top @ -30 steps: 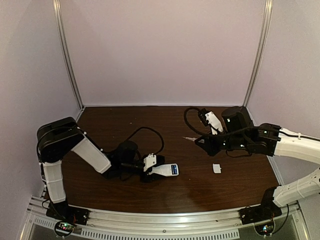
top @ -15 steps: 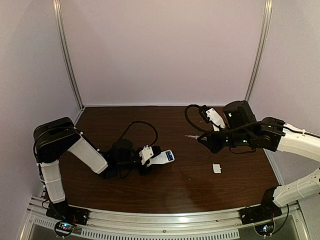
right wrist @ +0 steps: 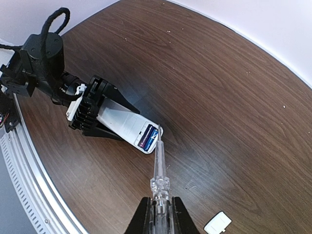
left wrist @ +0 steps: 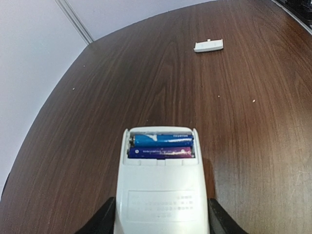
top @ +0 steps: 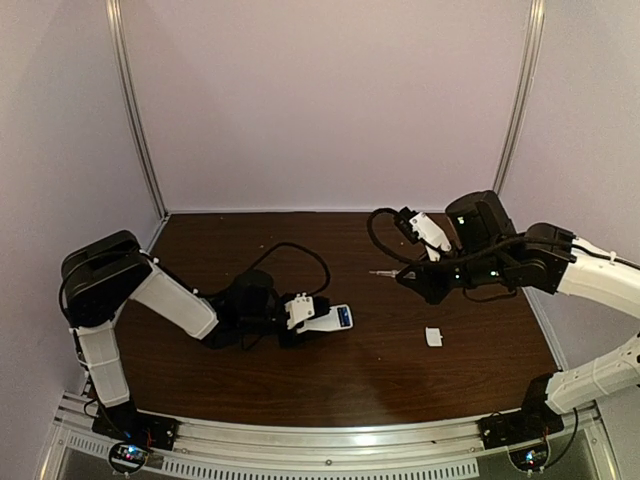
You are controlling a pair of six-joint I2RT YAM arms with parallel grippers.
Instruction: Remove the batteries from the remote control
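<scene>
You are looking down on a dark wooden table point(top: 400, 370). Your left arm point(top: 170, 300) reaches low across it toward the centre. Your right arm point(top: 590, 280) comes in from the right, held above the surface.

Your left gripper point(top: 305, 322) pinches the remote point(left wrist: 161, 195) by its near end, one finger on each long side. The remote sits left of centre, back face up, with its open compartment at the far end, toward the right arm.

Your right gripper point(right wrist: 159, 209) is clamped on the clear handle of a screwdriver point(right wrist: 158, 161). Its thin silvery shaft points toward the remote. From above, the tip is apart from the remote; how high it hovers is hard to judge.

A small white cover point(left wrist: 208, 46) lies flat on the table near the right arm, well apart from the remote.

The two batteries point(left wrist: 161, 146) lie side by side in the compartment, touching. The blue one is farther from the left gripper and the dark purple one is nearer.
</scene>
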